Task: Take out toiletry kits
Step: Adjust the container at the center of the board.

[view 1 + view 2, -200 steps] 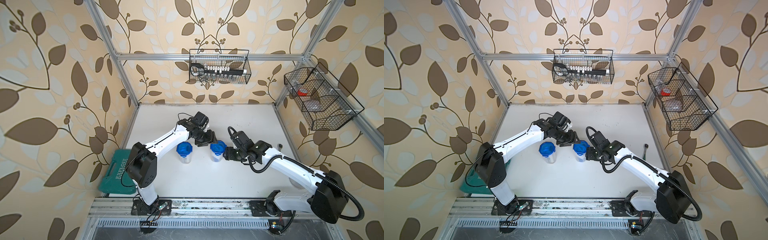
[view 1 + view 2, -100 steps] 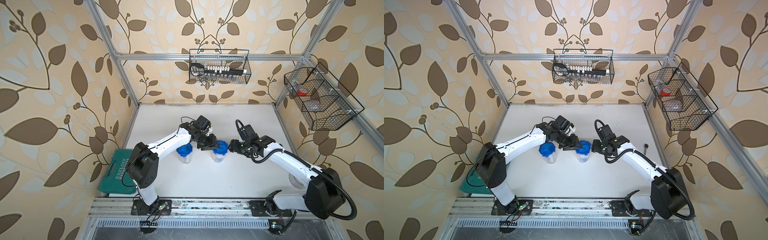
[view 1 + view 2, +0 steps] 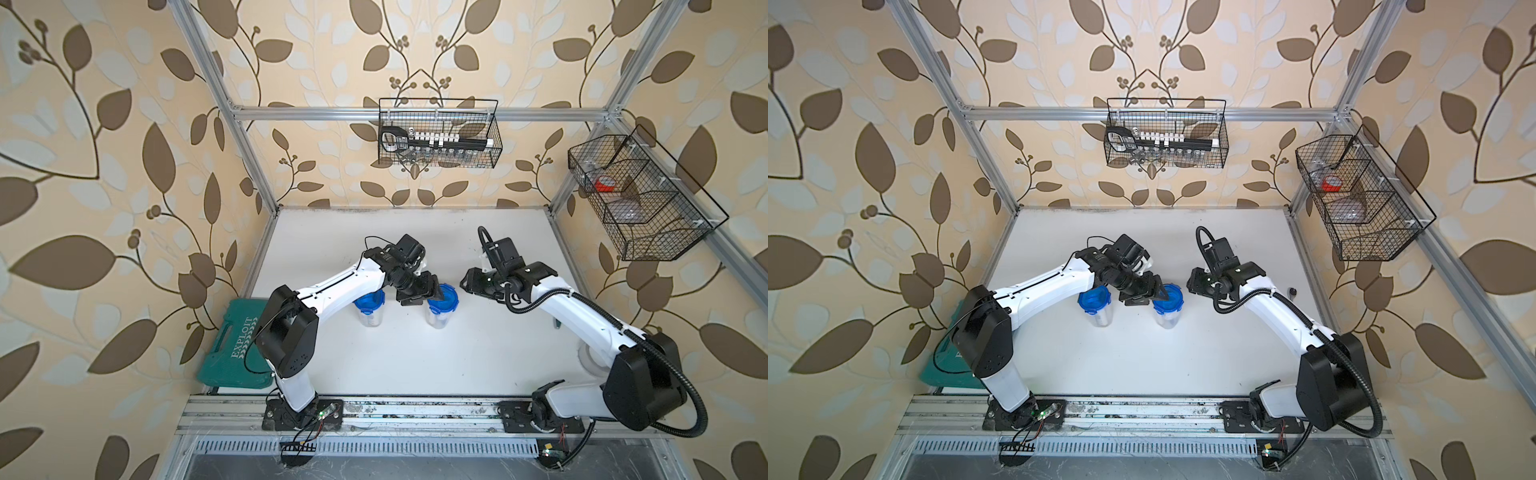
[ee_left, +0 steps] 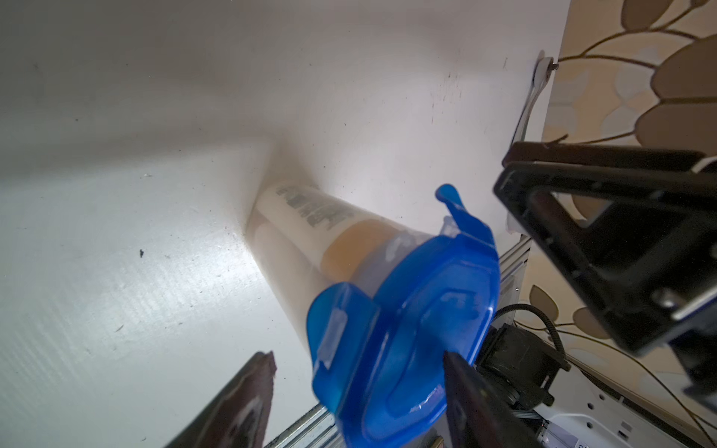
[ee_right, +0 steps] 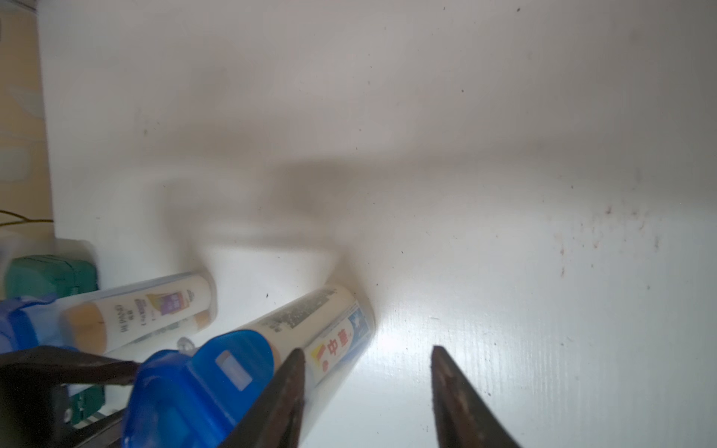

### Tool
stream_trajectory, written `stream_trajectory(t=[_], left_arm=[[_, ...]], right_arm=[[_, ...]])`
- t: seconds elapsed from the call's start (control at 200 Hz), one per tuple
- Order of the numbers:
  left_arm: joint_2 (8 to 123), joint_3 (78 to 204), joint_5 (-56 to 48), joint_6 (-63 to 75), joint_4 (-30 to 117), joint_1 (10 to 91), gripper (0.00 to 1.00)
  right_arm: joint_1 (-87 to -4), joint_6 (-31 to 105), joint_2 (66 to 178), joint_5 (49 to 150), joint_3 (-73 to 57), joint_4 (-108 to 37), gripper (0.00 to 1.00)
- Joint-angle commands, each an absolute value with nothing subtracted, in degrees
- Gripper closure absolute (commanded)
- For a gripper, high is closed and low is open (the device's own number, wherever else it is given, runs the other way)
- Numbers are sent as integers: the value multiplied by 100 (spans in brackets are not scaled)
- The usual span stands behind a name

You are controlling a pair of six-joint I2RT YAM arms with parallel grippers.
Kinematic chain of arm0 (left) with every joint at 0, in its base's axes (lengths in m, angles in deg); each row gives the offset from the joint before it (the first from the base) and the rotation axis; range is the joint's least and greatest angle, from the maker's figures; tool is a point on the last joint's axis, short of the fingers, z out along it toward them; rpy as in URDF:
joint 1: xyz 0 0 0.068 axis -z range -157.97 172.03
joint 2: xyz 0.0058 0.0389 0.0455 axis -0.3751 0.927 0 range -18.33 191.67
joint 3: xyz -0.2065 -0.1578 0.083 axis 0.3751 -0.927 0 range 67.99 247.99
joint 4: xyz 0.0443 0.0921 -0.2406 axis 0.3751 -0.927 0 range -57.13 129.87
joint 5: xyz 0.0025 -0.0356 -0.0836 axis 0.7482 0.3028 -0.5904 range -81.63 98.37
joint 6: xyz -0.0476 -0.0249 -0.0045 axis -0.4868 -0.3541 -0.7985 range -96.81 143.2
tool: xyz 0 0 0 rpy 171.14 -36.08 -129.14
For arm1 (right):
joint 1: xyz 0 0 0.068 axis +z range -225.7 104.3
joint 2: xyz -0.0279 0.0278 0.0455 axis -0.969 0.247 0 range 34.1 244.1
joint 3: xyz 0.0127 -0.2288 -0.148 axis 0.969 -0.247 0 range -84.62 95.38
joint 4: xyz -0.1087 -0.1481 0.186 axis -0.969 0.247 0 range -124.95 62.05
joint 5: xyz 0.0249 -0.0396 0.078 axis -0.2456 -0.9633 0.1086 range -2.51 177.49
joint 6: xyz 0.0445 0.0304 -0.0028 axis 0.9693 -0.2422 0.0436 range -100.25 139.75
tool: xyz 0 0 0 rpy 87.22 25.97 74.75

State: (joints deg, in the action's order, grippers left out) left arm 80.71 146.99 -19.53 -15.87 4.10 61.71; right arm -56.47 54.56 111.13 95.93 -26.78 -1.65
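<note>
Two clear jars with blue lids stand mid-table: the left jar [image 3: 368, 311] [image 3: 1096, 309] and the right jar [image 3: 440, 316] [image 3: 1168, 313]. The toiletry kits are inside them: a white bottle with an orange cap [image 4: 310, 221] [image 5: 155, 310] and a labelled tube [image 5: 337, 341] show through the walls. My left gripper [image 3: 424, 296] [image 3: 1144, 296] [image 4: 359, 357] is open and straddles the right jar's lid [image 4: 403, 341], with a gap at one finger. One lid tab [image 4: 452, 203] stands up. My right gripper [image 3: 467, 284] [image 3: 1192, 284] [image 5: 368, 350] is open just right of that jar, holding nothing.
A green tool case [image 3: 232, 353] lies at the table's left edge. Wire baskets hang on the back wall [image 3: 438, 141] and on the right wall [image 3: 640, 199]. A small wrench [image 4: 539, 77] lies by the table's right edge.
The left gripper came down over the right jar's lid and its jaws spread. The right gripper drew back to the right from that lid and its jaws narrowed.
</note>
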Motion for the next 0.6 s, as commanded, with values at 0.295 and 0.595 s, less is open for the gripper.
stream_trajectory(t=[0.295,0.595], left_arm=[[7991,15178,-1975,-862,-118,6089,24],[8184,15186,-1997,-841,-85,6091,26]], right_arm=[[-5951,5251,11035,10780,-3049,-284,50],[-5375,5238,11901,10661,-2426,-294,49]])
